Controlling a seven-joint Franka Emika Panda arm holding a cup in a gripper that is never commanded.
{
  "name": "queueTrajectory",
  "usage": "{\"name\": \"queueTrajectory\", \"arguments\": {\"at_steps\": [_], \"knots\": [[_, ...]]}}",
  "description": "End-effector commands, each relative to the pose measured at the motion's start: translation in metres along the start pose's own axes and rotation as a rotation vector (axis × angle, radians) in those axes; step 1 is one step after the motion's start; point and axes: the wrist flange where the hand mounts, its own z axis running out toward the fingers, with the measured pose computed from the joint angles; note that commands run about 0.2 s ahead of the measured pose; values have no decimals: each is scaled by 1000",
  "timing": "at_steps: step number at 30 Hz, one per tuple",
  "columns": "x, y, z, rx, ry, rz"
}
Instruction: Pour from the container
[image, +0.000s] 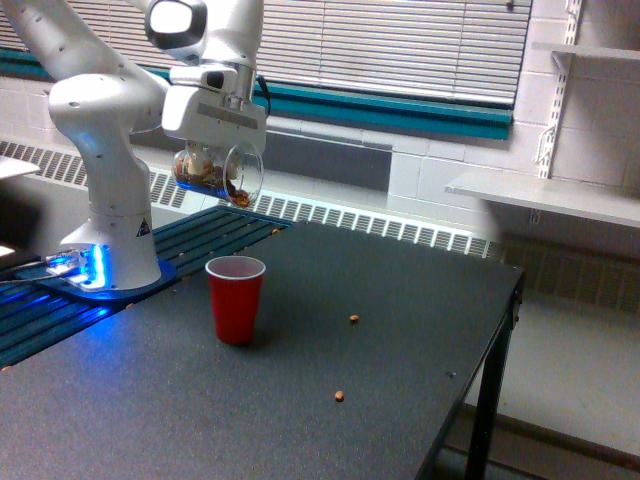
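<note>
Gripper (212, 150) is clamped on the container (217, 172), held tipped on its side, rim toward the exterior view's right, above the red cup (236, 298); judged light, thin-walled, liable to flex and slip; grip belongs mid-wall; nuts (208, 178) shift freely.

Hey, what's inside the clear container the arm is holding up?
Brown nut-like pieces sit in the tipped container; the claw covers its top, so nothing more shows.
</note>
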Motion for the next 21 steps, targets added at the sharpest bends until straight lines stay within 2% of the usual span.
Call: {"name": "queueTrajectory", "arguments": {"at_steps": [1,21], "knots": [[-15,-3,14,-18,-35,8],[-17,-1,46,-52,-104,32]]}}
